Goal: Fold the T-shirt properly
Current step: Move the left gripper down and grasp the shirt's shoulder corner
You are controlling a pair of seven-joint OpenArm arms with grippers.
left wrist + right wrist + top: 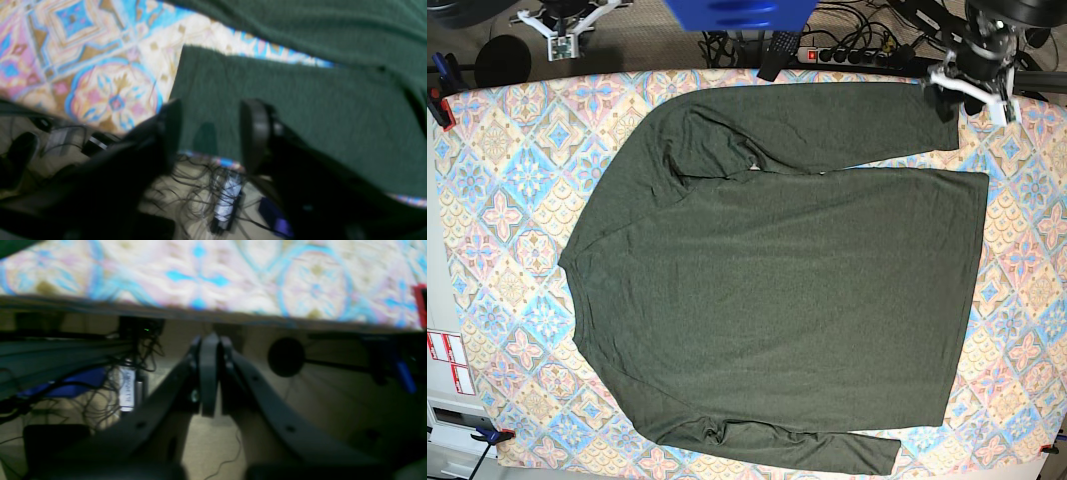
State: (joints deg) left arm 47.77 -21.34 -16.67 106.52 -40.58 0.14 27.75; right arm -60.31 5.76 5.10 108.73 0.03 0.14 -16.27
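The T-shirt (777, 270) fills the base view's centre, 1 sleeve folded across its top. At upper right, the left gripper (210, 133) is spread over the cuff; the sleeve may slide back. The right gripper (209, 376) is pressed together, empty.

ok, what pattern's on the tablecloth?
Pastel mosaic-tile print on the tablecloth: blue, pink, tan, cream. Clearest in base view.

A patterned cloth (507, 200) of blue, pink and tan tiles covers the table, held by red clamps (437, 103) at its left edge. Beyond the far edge lie a power strip (852, 56) and tangled black cables (200, 186). White labels (447, 362) sit at the lower left
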